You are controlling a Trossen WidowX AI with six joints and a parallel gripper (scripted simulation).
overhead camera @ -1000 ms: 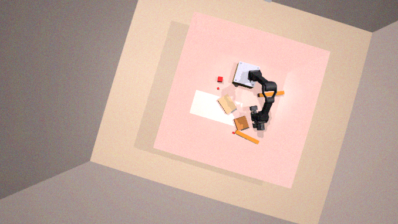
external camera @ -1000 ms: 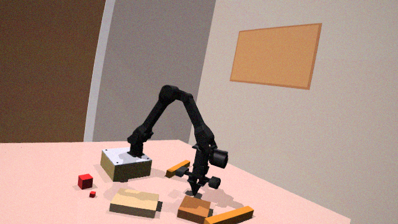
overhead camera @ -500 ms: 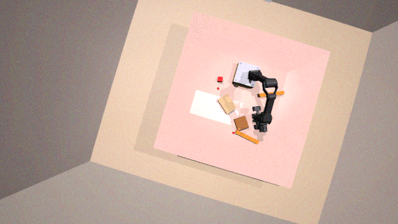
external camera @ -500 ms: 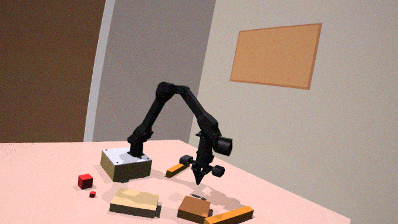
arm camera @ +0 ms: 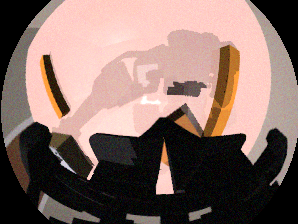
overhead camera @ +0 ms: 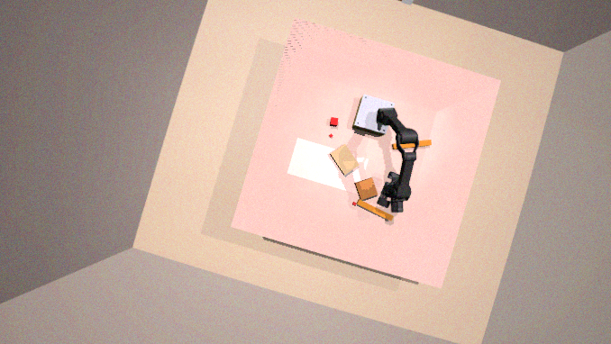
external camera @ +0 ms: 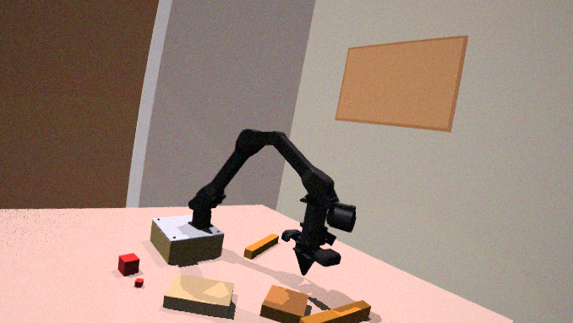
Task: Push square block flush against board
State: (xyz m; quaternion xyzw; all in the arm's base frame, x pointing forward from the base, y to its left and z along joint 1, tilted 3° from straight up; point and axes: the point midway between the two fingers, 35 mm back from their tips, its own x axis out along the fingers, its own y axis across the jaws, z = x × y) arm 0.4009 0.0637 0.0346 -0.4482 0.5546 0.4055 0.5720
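Observation:
The brown square block (overhead camera: 366, 188) (external camera: 284, 303) lies flat on the pink table top. Its near side lies at an angle to the long side of the orange board (overhead camera: 375, 210) (external camera: 338, 314), close to one end of it. The edges are not even. My gripper (overhead camera: 388, 202) (external camera: 305, 270) (arm camera: 162, 120) is shut and empty. It hangs a little above the table, beside the block and off it. In the wrist view the board (arm camera: 226, 86) curves along the right and a corner of the block (arm camera: 185, 120) shows by the fingertips.
A second orange stick (overhead camera: 412, 144) (external camera: 261, 246) (arm camera: 52, 86) lies behind the arm. A tan block (overhead camera: 344, 159) (external camera: 199, 294) lies left of the square block. Two red cubes (overhead camera: 333, 121) (external camera: 128, 264) sit further left. The arm's base box (overhead camera: 366, 118) (external camera: 186, 247) stands at the back.

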